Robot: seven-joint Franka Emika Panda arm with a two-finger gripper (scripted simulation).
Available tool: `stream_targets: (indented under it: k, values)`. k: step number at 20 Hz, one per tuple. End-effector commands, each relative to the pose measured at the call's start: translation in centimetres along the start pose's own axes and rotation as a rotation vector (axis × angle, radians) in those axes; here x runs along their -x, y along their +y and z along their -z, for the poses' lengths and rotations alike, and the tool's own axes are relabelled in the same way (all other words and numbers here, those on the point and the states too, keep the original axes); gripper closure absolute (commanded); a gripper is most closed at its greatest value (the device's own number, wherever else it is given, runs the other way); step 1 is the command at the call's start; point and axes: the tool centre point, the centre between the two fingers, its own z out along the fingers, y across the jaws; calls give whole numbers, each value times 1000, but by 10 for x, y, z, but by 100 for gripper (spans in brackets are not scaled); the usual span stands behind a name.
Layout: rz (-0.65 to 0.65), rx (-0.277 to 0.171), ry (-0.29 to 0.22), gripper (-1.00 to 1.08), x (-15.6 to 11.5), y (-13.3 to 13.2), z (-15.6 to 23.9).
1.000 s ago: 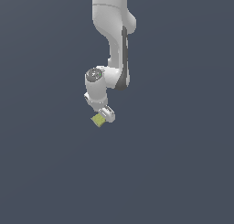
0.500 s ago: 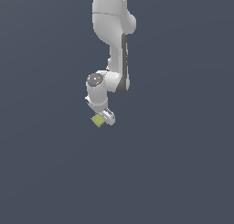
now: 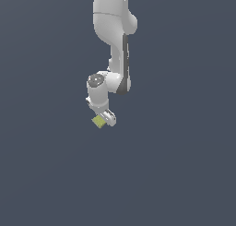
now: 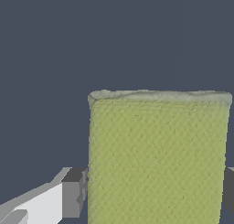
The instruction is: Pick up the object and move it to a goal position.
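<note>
Block [image 3: 98,121] sits at the tip of the hand [image 3: 105,120], olive yellow-green, flat, finely textured faces.

Exterior view: white arm [image 3: 113,45] comes down from the top of frame, bends at the wrist, hand points down and slightly toward the exterior view's right. Block pokes out on the exterior view's left side of the fingertips, touching them, tilted a bit off square. Whether it rests on the dark surface [image 3: 184,174] or is lifted off it: cannot tell, no shadow or contact edge visible.

Wrist view: block [image 4: 157,159] fills most of the lower frame, fine woven-looking texture, paler rim along its far edge. One finger [image 4: 73,198] is flush against one side of the block, grey pad on white body. A second dark pad [image 4: 229,191] is right at the opposite side, mostly cut off by the frame edge. Block is between the two pads with no visible gap on either side.

Hand state: clamped on the block, fingers spaced only by the block's width.

Background in both views is uniform dark blue-grey.
</note>
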Motion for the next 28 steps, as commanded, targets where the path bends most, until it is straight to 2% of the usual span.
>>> stream_targets:
  k: [1, 7, 13, 19, 28]
  values:
    - [0, 0, 0, 108, 0, 0, 1]
    - [0, 0, 0, 108, 5, -4, 15]
    - [0, 0, 0, 108, 16, -13, 47]
    - [-1, 0, -1, 108, 31, -26, 96]
    - [-2, 4, 1, 108, 60, -52, 192]
